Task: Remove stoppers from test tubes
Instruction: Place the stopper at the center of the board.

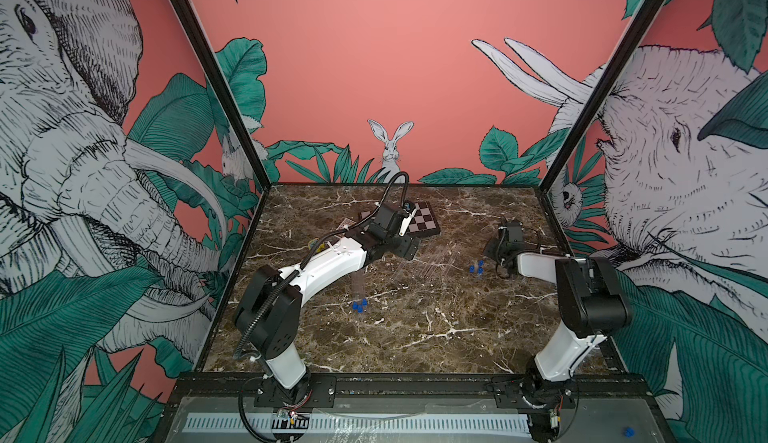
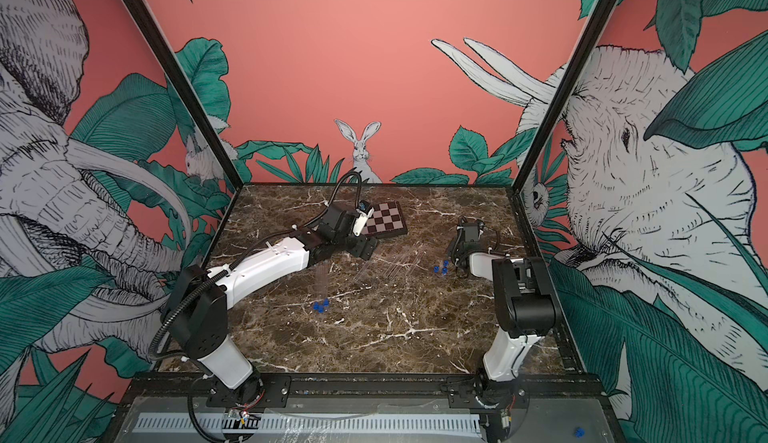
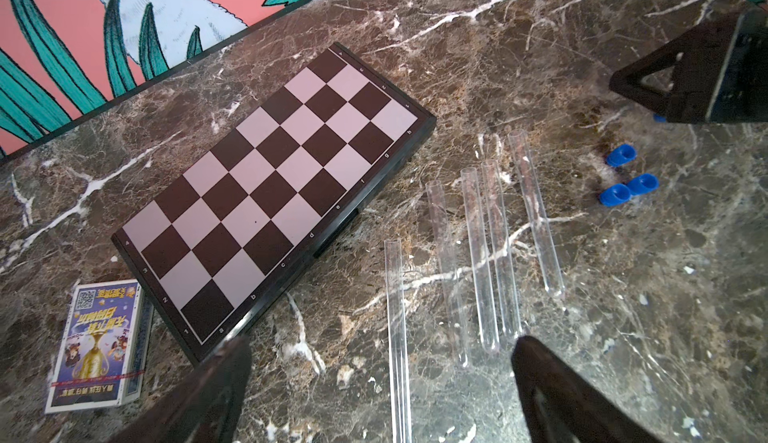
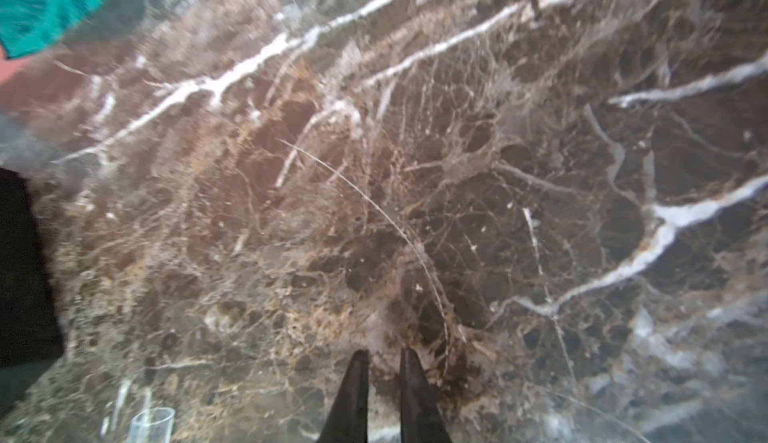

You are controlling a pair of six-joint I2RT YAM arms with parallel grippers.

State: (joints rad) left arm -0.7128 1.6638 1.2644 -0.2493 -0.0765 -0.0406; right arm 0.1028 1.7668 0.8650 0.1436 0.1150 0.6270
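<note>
Marble table [image 1: 415, 337]: dark, white-veined.
Left gripper [image 3: 380, 341]: jaws spread wide, empty, poised over the tubes at table centre.
Right gripper [image 4: 384, 353]: jaws almost together, thin gap, nothing seen in it; stationed at 3 o'clock.
Chessboard [image 3: 270, 187]: lying flat at 12 o'clock.
Card box [image 3: 97, 345]: just beside the Chessboard's corner.
Test tubes [image 3: 482, 254]: 5 lie unplugged at centre, roughly parallel; fainter ones lie at 8 o'clock.
Stoppers [image 3: 621, 155]: at least 4 loose at 3 o'clock of those 5 tubes; 3 more at the fainter tubes' near ends, seating not discernible.
</note>
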